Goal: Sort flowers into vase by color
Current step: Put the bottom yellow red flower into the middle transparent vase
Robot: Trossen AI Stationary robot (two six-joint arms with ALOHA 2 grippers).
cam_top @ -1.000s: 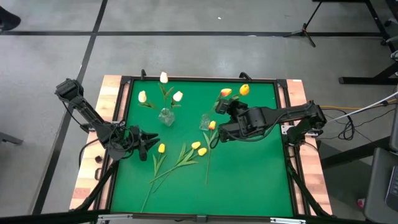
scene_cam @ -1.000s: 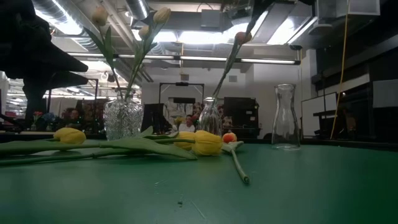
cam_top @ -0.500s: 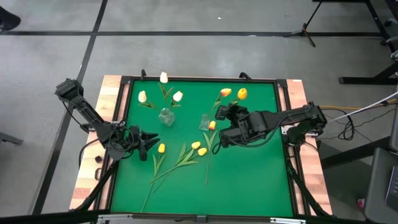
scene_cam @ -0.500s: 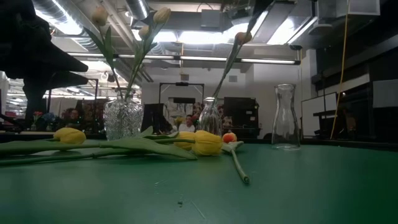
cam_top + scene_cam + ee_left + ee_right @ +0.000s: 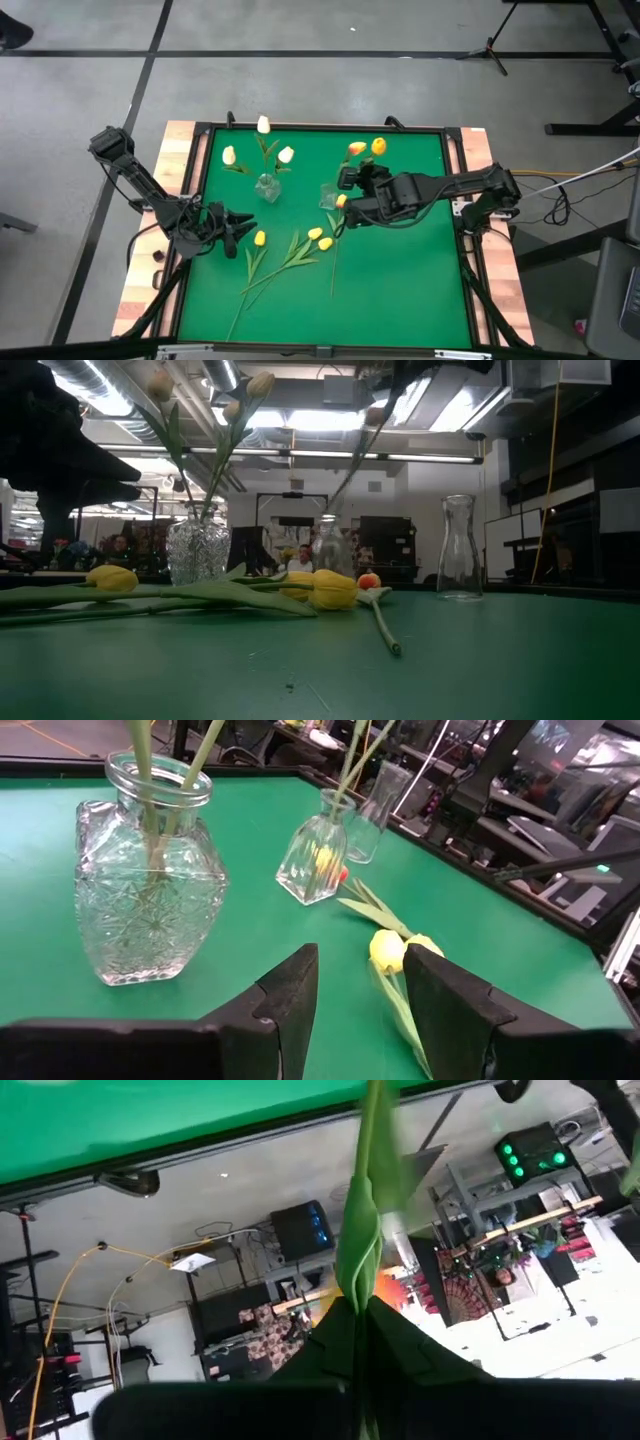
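your right gripper [image 5: 352, 190] is pinched tight on the green stem of an orange tulip [image 5: 378, 146], holding it over the small clear vase [image 5: 329, 194] mid-mat with an orange-tipped one [image 5: 356, 149] beside it. your left gripper [image 5: 243, 225] sits parted and empty near the mat's left edge. three white tulips [image 5: 263, 124] stand in the cut-glass vase [image 5: 267, 186], and the yellow tulips [image 5: 320, 238] lie flat on the green mat [image 5: 400, 290].

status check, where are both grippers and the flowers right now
Right gripper shut on orange tulip stems, over small vase. Left gripper open, idle beside yellow tulips lying on mat. White tulips already in crystal vase. Nothing in the way.
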